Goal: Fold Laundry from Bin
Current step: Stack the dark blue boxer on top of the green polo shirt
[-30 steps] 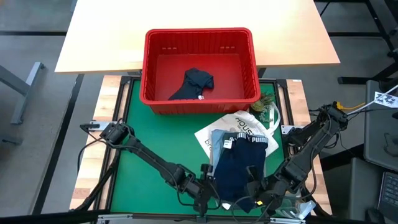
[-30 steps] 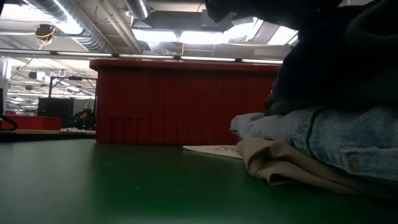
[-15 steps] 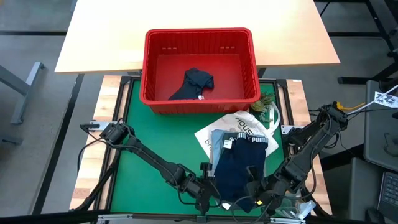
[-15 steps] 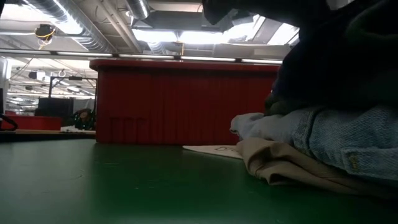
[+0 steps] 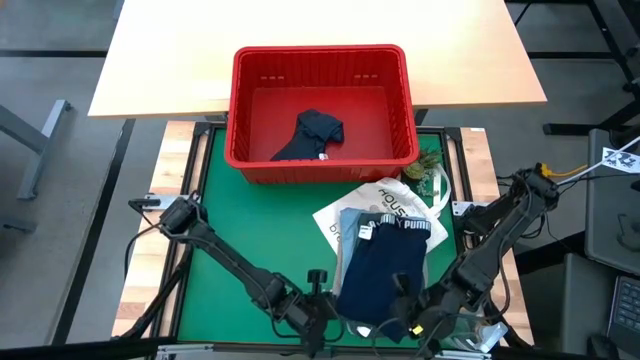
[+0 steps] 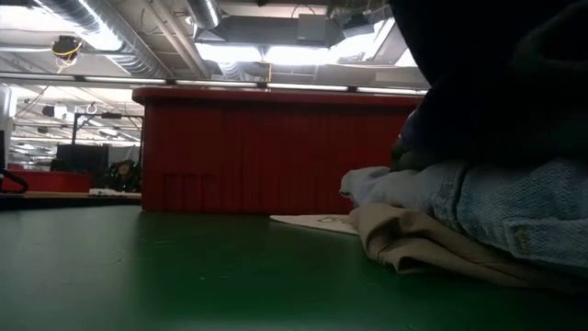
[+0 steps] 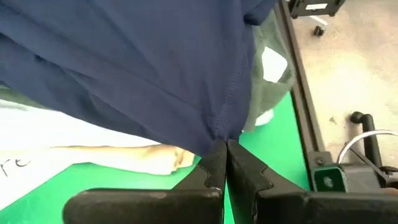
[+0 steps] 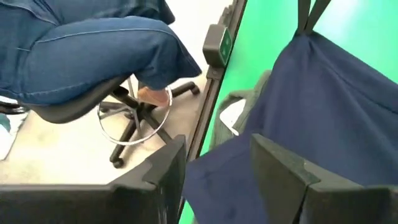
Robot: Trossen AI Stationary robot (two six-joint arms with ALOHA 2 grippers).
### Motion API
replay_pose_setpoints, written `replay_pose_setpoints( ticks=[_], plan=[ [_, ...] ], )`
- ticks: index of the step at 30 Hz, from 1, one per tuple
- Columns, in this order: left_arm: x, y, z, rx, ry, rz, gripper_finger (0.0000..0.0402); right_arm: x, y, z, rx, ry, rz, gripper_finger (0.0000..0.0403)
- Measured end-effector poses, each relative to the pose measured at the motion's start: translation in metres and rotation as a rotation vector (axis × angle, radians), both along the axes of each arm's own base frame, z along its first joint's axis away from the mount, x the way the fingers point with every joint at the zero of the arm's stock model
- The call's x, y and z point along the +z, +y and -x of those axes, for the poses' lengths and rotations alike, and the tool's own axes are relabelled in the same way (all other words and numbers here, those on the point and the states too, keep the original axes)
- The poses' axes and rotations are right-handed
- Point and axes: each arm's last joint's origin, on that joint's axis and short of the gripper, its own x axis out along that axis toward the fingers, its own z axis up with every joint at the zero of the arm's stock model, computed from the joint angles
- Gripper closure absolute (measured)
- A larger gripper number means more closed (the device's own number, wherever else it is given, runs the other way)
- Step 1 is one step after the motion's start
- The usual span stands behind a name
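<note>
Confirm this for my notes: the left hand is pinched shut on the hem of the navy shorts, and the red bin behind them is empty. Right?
Not quite. The left hand is shut on the navy shorts, but the red bin is not empty: the high view shows a dark garment lying in it.

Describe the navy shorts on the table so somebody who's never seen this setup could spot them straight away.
Start at the red bin at the far end of the green mat; the clothes pile lies on the mat just in front of the bin's right corner. The navy shorts top that pile, over a white tote bag. Their white-lettered waistband sets them apart, and the left fingers pinch their hem.
</note>
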Motion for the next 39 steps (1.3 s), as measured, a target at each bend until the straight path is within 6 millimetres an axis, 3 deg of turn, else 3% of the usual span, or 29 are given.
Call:
replay_pose_setpoints(
  ticks=[12,22,33,39],
  plan=[
    [-0.001,-0.014,0.009,-0.024,0.026,0.065,0.0401,-0.039,0.014,-0.011,0.046,0.121,0.086,0.0226],
    [-0.001,-0.016,0.010,-0.030,0.027,0.062,0.0398,-0.041,0.015,-0.011,0.071,0.148,0.074,0.0226],
    [-0.002,-0.016,0.010,-0.031,0.027,0.063,0.0293,-0.041,0.015,-0.009,0.084,0.165,0.067,0.0226],
    [0.003,-0.017,0.004,-0.052,-0.046,0.084,0.0270,-0.035,0.009,-0.004,0.078,0.185,0.087,0.0226]
  ],
)
